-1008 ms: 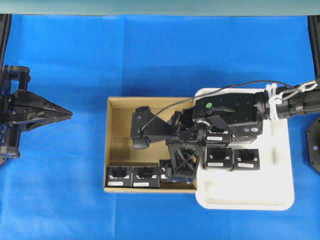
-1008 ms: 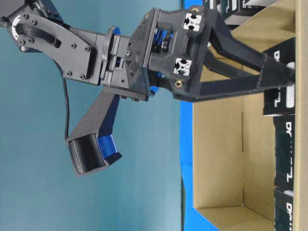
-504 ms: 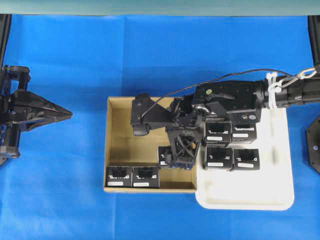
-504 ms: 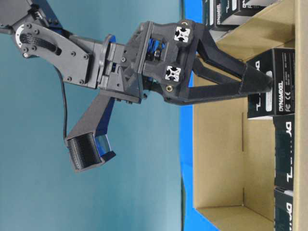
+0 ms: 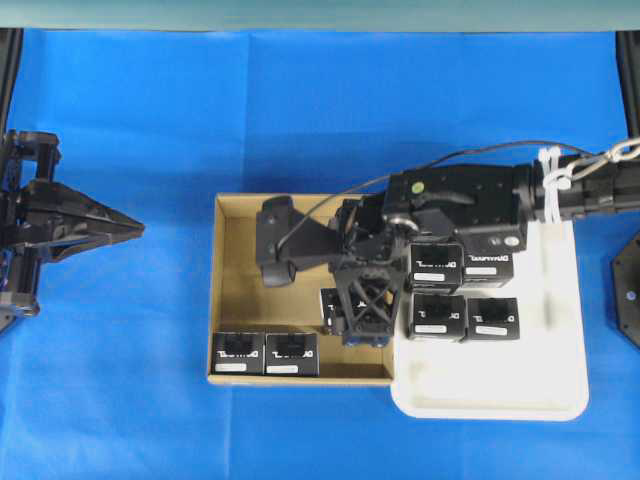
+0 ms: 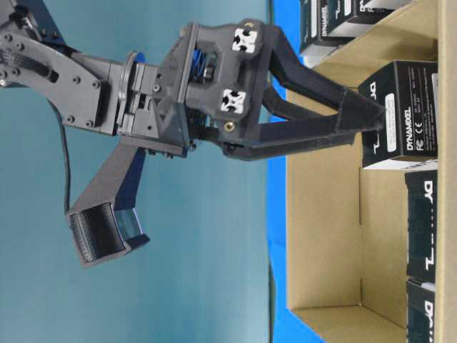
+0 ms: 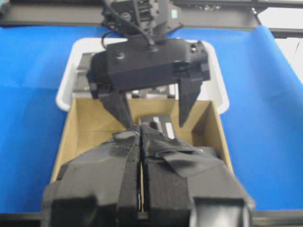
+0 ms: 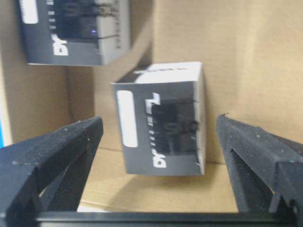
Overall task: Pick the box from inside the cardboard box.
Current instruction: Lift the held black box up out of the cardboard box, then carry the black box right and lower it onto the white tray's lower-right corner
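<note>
The cardboard box (image 5: 245, 270) lies mid-table on blue cloth. My right gripper (image 5: 352, 305) reaches down into it, open. In the right wrist view one black box (image 8: 161, 118) with white lettering sits tilted between the fingers (image 8: 57, 151), with a gap on each side. In the table-level view a fingertip (image 6: 375, 118) is at that box's (image 6: 400, 114) edge; I cannot tell if they touch. Two more black boxes (image 5: 265, 352) stand along the carton's front wall. My left gripper (image 5: 135, 228) is shut and empty, far to the left of the carton.
A white tray (image 5: 500, 400) adjoins the carton's right wall and holds several black boxes (image 5: 437, 315). The right arm (image 5: 460, 205) stretches over the tray's back part. Its camera mount (image 5: 278, 255) hangs over the carton floor.
The right gripper has risen a little. The box between its fingers has moved out of the front row and is tilted. The left arm is still.
</note>
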`<state>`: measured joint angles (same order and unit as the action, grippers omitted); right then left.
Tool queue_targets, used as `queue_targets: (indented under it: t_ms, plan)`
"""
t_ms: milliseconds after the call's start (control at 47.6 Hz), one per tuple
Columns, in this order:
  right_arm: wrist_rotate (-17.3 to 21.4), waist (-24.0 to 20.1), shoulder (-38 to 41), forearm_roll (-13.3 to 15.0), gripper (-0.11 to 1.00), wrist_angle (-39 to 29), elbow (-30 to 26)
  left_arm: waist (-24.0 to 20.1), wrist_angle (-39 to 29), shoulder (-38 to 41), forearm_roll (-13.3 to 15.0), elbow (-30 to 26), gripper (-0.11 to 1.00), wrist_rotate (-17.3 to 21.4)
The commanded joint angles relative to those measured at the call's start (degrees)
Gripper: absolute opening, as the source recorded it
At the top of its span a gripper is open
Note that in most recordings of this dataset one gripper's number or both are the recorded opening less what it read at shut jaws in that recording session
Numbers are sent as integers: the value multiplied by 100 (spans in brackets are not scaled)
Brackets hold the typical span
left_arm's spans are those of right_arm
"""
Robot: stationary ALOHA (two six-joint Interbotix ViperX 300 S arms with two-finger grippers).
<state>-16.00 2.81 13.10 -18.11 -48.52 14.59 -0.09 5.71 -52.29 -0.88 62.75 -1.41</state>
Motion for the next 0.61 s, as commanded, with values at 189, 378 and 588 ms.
queue_targets:
  t_ms: [189,378,588]
  plan:
    - [-44,-193,114,387,99,475,272,-9,26,44,-9,-149,-4,9]
    - [-9,-343,272,492,100,826,466,-9,26,44,-9,-149,-4,9]
    - [44,-334,272,817,99,993,510,-9,26,44,-9,-149,-4,0]
